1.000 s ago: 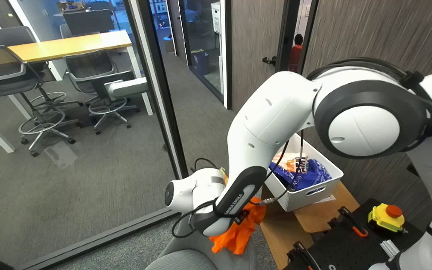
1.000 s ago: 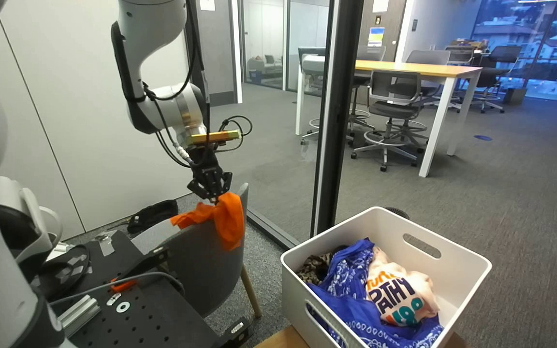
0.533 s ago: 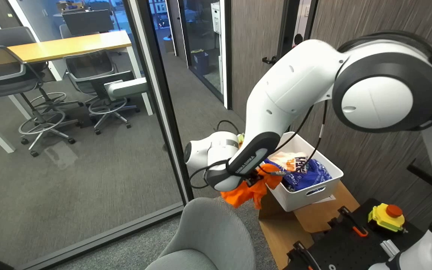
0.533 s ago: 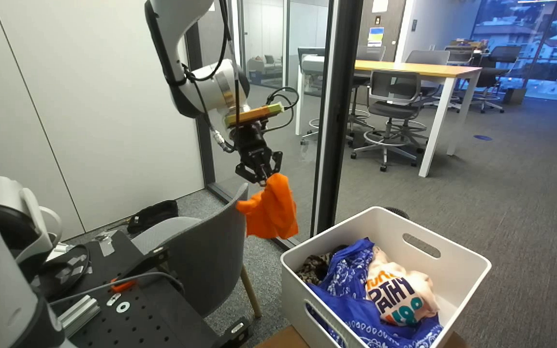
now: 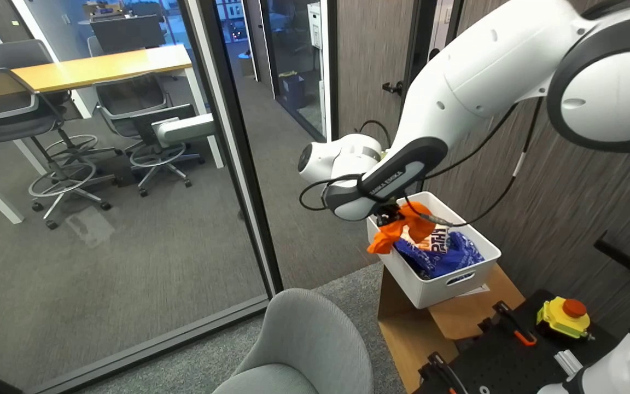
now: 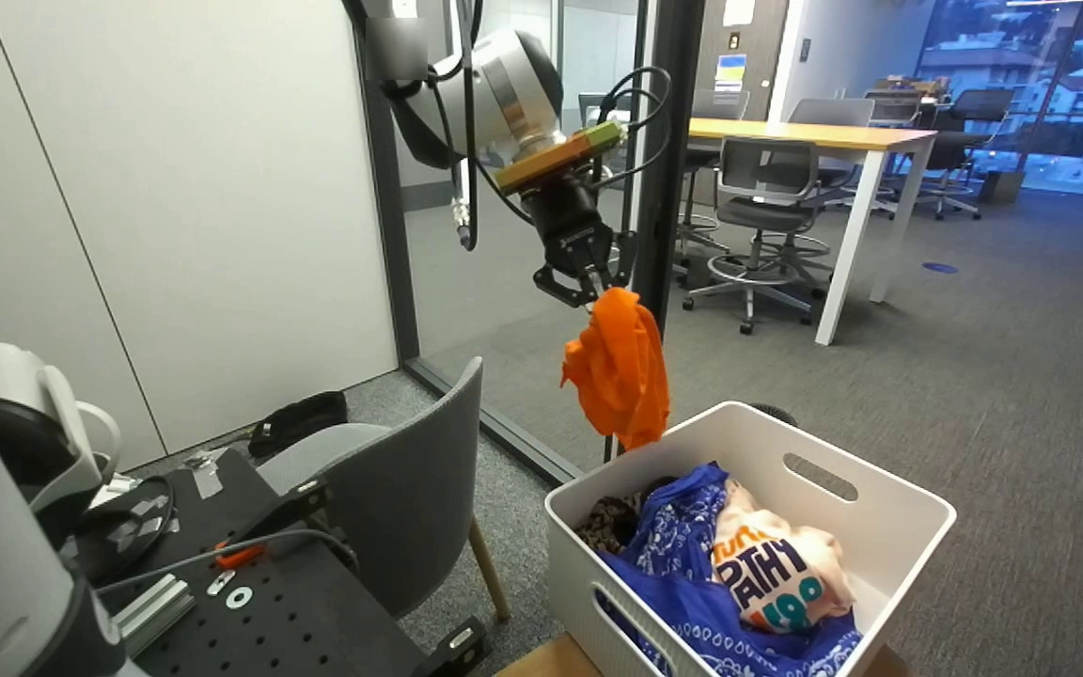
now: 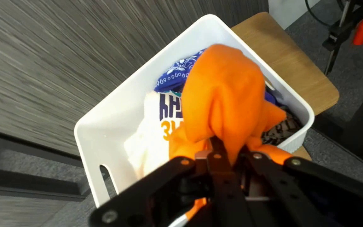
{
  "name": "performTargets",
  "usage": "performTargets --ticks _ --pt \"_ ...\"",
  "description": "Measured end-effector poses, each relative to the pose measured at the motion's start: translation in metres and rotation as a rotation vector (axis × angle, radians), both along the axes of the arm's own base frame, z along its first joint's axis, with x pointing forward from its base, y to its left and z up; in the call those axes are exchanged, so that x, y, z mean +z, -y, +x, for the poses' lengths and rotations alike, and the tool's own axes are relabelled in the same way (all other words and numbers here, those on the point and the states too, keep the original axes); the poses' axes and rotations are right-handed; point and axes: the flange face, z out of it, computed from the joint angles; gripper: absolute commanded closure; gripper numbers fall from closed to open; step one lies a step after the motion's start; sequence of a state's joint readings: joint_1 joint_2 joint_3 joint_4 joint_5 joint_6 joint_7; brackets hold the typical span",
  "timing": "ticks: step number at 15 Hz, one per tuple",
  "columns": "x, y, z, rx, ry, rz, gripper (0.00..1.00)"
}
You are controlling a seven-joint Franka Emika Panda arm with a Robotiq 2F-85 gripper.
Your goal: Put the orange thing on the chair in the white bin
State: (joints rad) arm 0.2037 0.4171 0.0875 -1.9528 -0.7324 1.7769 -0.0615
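Gripping a bunch of orange cloth [image 6: 619, 371], the tool [image 6: 598, 290] points down at a slant, its fingers [image 7: 221, 176] clamped on the fabric. The cloth hangs below the fingertips in loose folds; in the wrist view it also puffs out ahead of them, with flaps to the tool's right and a scrap of orange showing between the tool's own parts. Lower than the tool stands a white bin [image 7: 115, 119], deep-sided, with oblong handle holes. Seen from the wrist, the orange cloth hides part of the bin's mouth; in an exterior view its lower end hangs just by the rim, and whether it touches there I cannot tell. More fabric is heaped inside the bin, below the tool: in the wrist view, a cream cloth [image 7: 150, 142] with printed letters to the tool's left, a blue bandana [image 7: 172, 78] with a white pattern ahead of it, touching the cream one, and a dark mottled cloth [image 7: 284, 130] to its right, partly covered by the orange folds. A wooden table [image 7: 290, 63] carries the bin and shows past it on the tool's right. Off to one side, lower than the tool and well apart from both it and the orange cloth, stands a grey chair [image 5: 315, 334].
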Motion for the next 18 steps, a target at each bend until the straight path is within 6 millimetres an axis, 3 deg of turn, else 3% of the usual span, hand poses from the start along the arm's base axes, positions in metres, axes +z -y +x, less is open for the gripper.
performTargets --ticks 4,10,14,18 --pt "0.027 0.073 0.011 -0.132 0.133 0.064 0.97" --pt "0.034 0.179 0.025 -0.301 0.319 0.217 0.97" --pt "0.026 0.223 0.028 -0.393 0.406 0.312 0.97" --pt "0.008 0.244 0.033 -0.480 0.491 0.411 0.97"
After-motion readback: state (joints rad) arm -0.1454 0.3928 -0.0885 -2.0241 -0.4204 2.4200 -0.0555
